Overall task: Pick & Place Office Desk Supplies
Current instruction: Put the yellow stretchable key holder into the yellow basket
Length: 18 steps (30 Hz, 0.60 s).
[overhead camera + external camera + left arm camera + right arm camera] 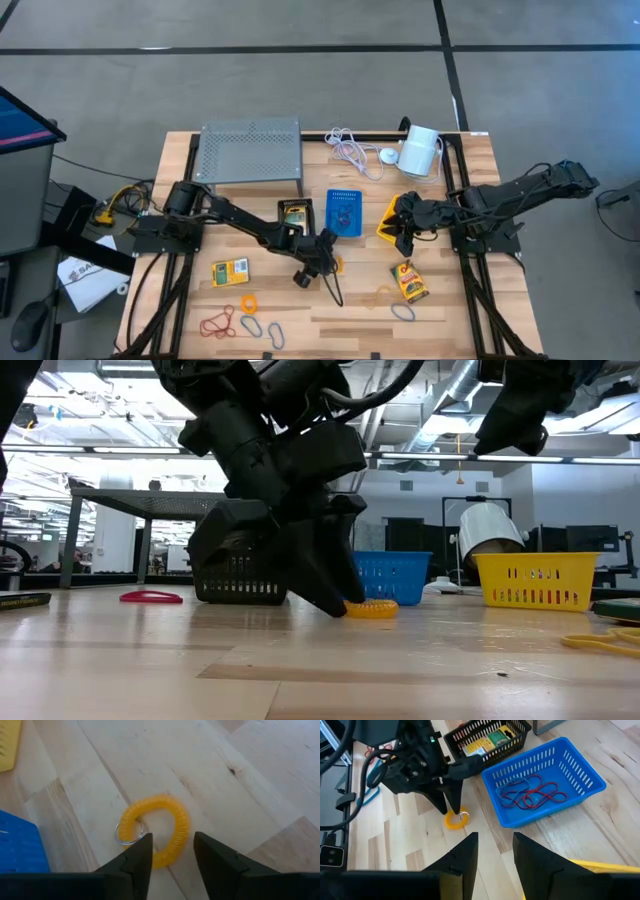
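While left gripper (172, 852) straddles yellow coil loop (156, 827), fingers apart | right gripper (495, 852) open, empty

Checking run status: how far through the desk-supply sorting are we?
Partly done. Red and blue loops lie in the blue bin and a card packet in the black bin. Left tool is down astride the yellow coil loop, not lifted. Loose loops and packets remain. Right tool hangs above the table.
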### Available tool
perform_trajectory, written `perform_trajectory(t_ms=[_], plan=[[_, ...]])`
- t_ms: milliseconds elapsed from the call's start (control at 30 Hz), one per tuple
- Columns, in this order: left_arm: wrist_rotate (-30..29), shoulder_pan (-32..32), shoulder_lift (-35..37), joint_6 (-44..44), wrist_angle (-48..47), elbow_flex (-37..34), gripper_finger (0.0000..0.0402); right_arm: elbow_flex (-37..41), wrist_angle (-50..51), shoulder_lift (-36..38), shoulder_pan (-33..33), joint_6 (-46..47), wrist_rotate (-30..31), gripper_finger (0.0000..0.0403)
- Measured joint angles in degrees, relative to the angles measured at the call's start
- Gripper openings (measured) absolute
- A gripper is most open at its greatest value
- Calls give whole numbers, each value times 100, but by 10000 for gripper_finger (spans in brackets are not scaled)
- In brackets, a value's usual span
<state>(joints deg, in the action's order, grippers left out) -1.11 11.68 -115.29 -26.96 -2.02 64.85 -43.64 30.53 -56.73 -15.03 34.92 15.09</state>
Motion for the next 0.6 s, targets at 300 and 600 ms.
perform_trajectory(t_ms=[300,600], plan=[[10,10,5,46,-42,-12,14,0,5,0,-2,0,-4,118],[-156,189,199,401,-356,-54,4,0,4,2,-82,2,-19,118]])
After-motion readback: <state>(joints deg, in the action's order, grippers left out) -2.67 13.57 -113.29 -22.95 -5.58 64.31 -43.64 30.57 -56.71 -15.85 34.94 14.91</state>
